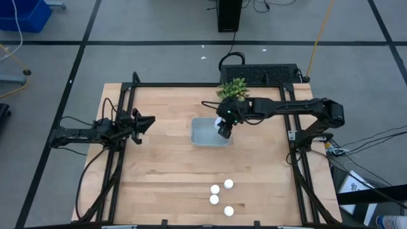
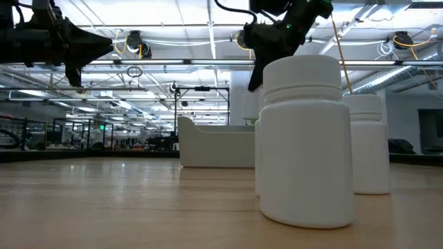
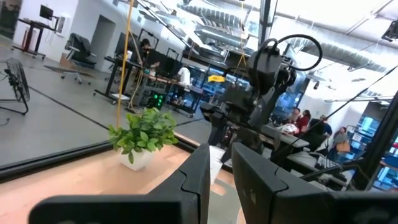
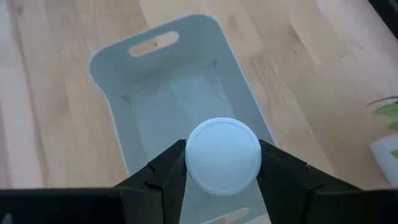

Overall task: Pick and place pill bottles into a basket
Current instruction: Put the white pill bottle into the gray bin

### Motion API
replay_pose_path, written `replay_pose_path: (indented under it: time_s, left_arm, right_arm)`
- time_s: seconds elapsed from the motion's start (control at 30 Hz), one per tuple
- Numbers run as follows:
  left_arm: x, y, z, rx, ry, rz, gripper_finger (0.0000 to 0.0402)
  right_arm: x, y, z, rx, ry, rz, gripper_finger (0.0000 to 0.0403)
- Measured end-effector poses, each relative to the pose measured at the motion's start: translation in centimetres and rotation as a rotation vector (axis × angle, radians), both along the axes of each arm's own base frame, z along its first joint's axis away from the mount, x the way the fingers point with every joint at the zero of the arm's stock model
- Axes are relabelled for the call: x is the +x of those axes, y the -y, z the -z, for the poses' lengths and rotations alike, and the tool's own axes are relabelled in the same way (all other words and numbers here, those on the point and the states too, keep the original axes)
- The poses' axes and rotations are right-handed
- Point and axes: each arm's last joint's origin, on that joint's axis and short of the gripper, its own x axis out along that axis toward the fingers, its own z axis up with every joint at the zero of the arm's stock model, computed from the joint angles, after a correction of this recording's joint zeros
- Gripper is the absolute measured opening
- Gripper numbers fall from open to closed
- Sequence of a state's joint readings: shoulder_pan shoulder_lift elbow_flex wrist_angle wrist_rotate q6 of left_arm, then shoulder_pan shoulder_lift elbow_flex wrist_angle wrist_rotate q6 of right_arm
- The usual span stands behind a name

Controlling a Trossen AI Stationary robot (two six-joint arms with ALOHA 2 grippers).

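Right tool (image 4: pixel 222 163) clamped on upright pill bottle (image 4: pixel 223 154), cap up, above basket (image 4: pixel 231 65); left tool (image 1: pixel 147 121) slightly open

Two arms of dark, near-black finish, built of slim tubular links between bulkier rounded joint housings. Left arm (image 1: pixel 95 132): long thin link, black cable loops trailing beside it, left end effector (image 1: pixel 147 121) ending in two tapering dark fingers (image 3: pixel 189 180) with flat inner faces and bevelled edges. Right arm (image 1: pixel 299 111): thick elbow housing, black cabling along the links, small green-lit indicator near the wrist. Right end effector (image 4: pixel 222 171): two matte black fingers (image 4: pixel 283 174) with angular, faceted inner faces. Black loop of cable arching over the wrist housing, seen from the left wrist view.
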State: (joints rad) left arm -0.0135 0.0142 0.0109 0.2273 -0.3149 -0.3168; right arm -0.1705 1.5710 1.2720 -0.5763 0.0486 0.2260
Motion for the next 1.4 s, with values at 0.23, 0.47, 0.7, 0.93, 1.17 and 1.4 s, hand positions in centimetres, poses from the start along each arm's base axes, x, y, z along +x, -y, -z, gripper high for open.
replay_pose_path:
  time_s: [0.23,0.47,0.7,0.93,1.17,1.4]
  left_arm:
    - [0.0,0.0,0.0,-0.001,-0.002,0.001,0.0072]
    - [0.0,0.0,0.0,-0.005,-0.001,0.002,0.0072]
    - [0.0,0.0,0.1,-0.005,-0.009,0.002,0.0072]
    - [0.0,0.0,0.2,-0.009,-0.014,0.004,0.0072]
    - [0.0,0.0,0.2,-0.011,-0.014,0.005,0.0072]
    - [0.0,0.0,0.2,-0.024,-0.011,0.008,0.0072]
  right_arm:
    - [0.9,0.7,2.2,0.048,-0.064,0.023,0.0163]
    - [1.8,1.1,4.5,0.055,-0.126,0.022,0.0163]
    - [2.6,1.7,6.3,0.089,-0.146,0.018,0.0164]
    - [2.8,1.8,6.6,0.075,-0.142,0.015,0.0164]
    - [2.8,1.8,6.9,0.067,-0.127,0.008,0.0170]
    - [2.4,1.7,8.0,0.061,-0.108,0.007,0.0170]
